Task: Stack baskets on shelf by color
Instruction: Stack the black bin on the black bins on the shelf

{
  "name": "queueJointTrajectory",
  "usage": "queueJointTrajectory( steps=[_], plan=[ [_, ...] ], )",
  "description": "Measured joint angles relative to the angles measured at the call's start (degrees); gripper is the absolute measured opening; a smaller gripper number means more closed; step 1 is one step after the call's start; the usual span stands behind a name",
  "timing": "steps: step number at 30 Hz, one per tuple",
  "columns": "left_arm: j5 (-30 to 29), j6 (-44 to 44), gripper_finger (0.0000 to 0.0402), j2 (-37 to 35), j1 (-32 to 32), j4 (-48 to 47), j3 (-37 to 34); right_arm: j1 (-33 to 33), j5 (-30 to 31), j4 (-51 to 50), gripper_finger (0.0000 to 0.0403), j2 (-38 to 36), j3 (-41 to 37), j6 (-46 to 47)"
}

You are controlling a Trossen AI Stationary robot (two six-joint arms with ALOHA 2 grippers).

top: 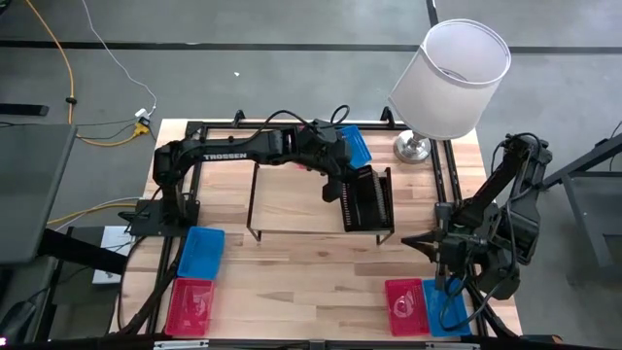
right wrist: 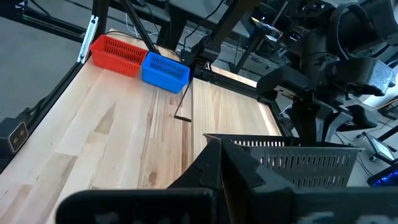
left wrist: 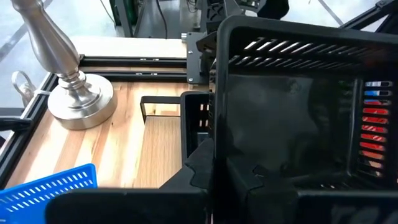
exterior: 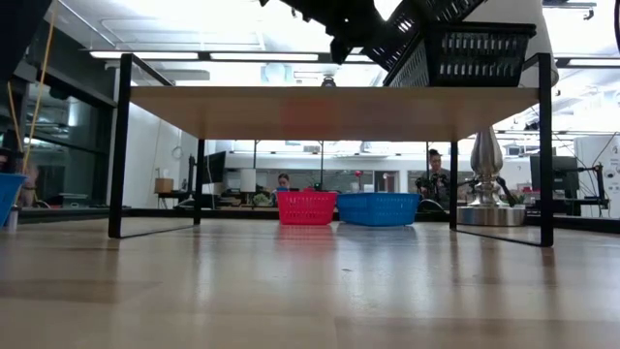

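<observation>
Your left pincer (top: 342, 185) is clamped on a tilted black basket (top: 352, 199) over the right end of the shelf (top: 292, 199), above another black basket (top: 374, 199) resting there. Just beyond the shelf lies a blue basket (top: 356, 146). Your right pincer (top: 447, 255) waits at the table's right edge; its fingers are shut. Red and blue baskets sit at both near corners.

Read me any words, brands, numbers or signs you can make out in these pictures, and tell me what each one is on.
"TROSSEN": white letters on the left arm, seen in the high view.
No lettering is readable on the baskets, shelf or lamp in any view.
</observation>
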Motion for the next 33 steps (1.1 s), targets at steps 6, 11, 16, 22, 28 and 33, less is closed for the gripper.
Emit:
queueJointTrajectory(
  steps=[6, 11, 16, 22, 28, 33],
  plan=[
    [-0.1, 0.5, 0.0039, 0.0, -0.2, 0.0, 0.0, 0.0, 0.0, 0.0, 0.0, 0.0, 0.0, 0.0],
    [-0.1, 0.2, 0.0078, 0.0, -0.2, 0.0, 0.0, 0.0, 0.0, 0.0, 0.0, 0.0, 0.0, 0.0],
    [-0.2, 0.2, 0.0128, 0.0, -0.2, -0.1, 0.5, 0.0, 0.0, 0.0, 0.0, 0.0, 0.0, 0.0],
    [-0.2, 0.1, 0.017, -0.4, 0.0, -2.9, 6.5, 0.0, 0.0, 0.0, 0.0, 0.0, 0.0, 0.1],
    [-0.2, -2.0, 0.0159, -0.9, -0.5, -14.6, 14.0, -1.4, 0.1, 0.0, 0.0, 0.0, 0.0, 3.6],
    [-6.8, -0.1, 0.0081, -3.3, -2.5, -24.3, 10.7, -5.0, -3.6, 0.1, 0.0, 0.0, 0.0, 3.9]
  ],
)
